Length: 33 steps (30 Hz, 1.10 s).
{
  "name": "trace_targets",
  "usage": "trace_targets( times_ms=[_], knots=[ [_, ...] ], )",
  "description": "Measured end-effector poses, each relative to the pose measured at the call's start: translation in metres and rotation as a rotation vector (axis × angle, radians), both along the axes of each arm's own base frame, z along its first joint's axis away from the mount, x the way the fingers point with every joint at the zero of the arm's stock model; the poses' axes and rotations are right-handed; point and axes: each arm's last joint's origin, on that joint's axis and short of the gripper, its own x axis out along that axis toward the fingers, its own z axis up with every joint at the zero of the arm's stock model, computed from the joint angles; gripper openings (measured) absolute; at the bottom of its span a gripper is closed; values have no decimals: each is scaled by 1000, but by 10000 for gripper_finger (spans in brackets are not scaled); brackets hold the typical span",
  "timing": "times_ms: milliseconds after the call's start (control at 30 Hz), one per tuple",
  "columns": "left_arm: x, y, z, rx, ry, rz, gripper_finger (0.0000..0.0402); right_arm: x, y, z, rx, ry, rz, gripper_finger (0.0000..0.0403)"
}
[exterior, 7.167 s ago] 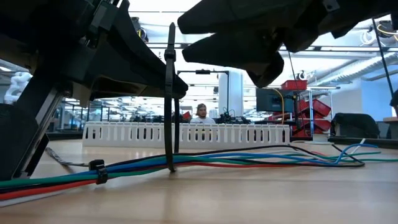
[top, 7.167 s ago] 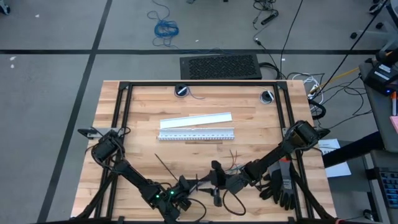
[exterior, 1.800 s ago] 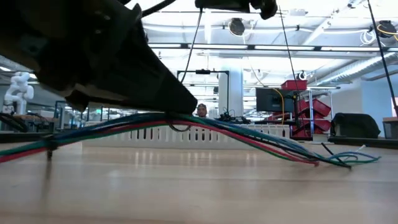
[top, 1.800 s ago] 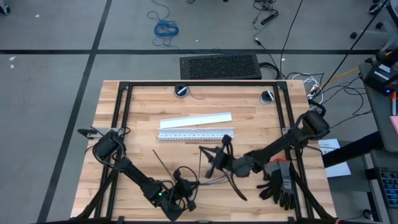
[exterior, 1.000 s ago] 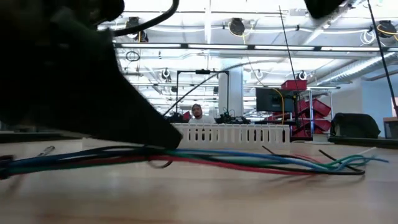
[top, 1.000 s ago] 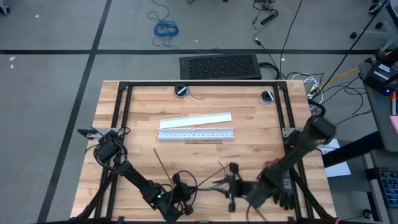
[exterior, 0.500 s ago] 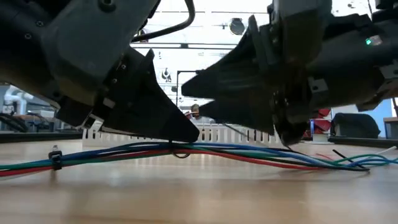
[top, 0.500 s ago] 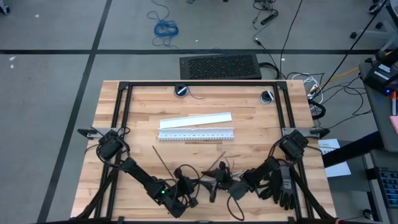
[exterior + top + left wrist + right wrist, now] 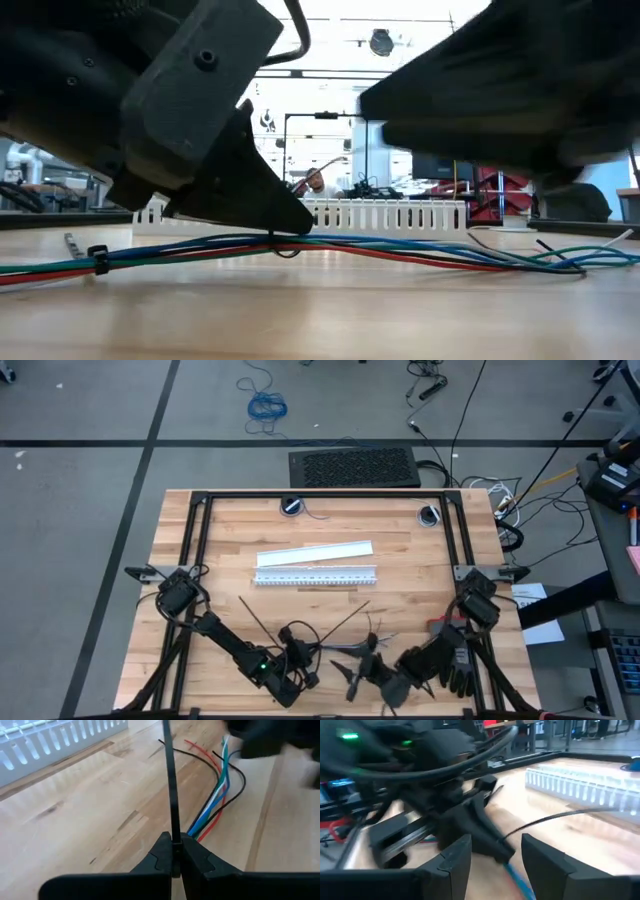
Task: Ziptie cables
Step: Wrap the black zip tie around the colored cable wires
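Near the front edge of the wooden table [image 9: 230, 540], the left gripper [image 9: 173, 854] is pinching a black ziptie [image 9: 169, 780] between its closed fingers; the strip is running straight out from the fingertips across the boards. On the low view the same gripper [image 9: 275, 215] is sitting right down at the cables [image 9: 400, 250], its tip touching the bundle of blue, green and red wires, which is lying flat along the tabletop with its loose ends fanning out toward the right arm's side. Another ziptie [image 9: 97, 259] is already sitting closed round the bundle further along. The right gripper [image 9: 492, 852] is hovering close by with its fingers spread apart and the ziptie's tail between them, facing the left gripper across the cables. On the high view it [image 9: 357, 672] is sitting just beside the wire ends. Behind both, the white slotted strip [image 9: 316, 576] and a plain white strip [image 9: 315, 552] are lying parallel, mid-table. A black glove [image 9: 455, 660] is lying at the table's right front corner.
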Motion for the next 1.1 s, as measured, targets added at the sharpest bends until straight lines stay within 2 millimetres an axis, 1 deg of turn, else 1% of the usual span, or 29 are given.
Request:
trace_targets(
  times_ms=[133,233,333,467,567,633,667,767,800,900,1100],
  knots=[
    [0,0,0,-3,-4,-1,16,16,-17,-4,33,36,38,162],
    [0,0,0,-6,-1,-4,16,24,-27,-7,82,50,52,162],
    [0,-1,0,-8,1,-6,16,30,-35,-7,83,55,43,162],
    [0,-1,0,-10,2,-8,16,35,-41,-7,110,44,37,162],
    [0,-1,0,-10,2,-9,16,35,-41,-7,114,46,45,157],
    [0,-1,0,-11,1,-9,16,36,-42,-7,107,48,43,139],
    [0,-1,0,-11,1,-9,16,36,-43,-7,103,51,43,120],
    [0,-1,0,-16,-4,-10,16,36,-43,-7,60,70,54,33],
    [0,-2,1,-19,-5,-11,16,37,-43,-7,32,80,59,17],
    [1,-2,1,-37,-8,-21,16,38,-45,-6,-11,95,71,3],
    [0,-4,0,-58,11,-45,16,44,-53,-4,-83,124,94,1]
  ],
)
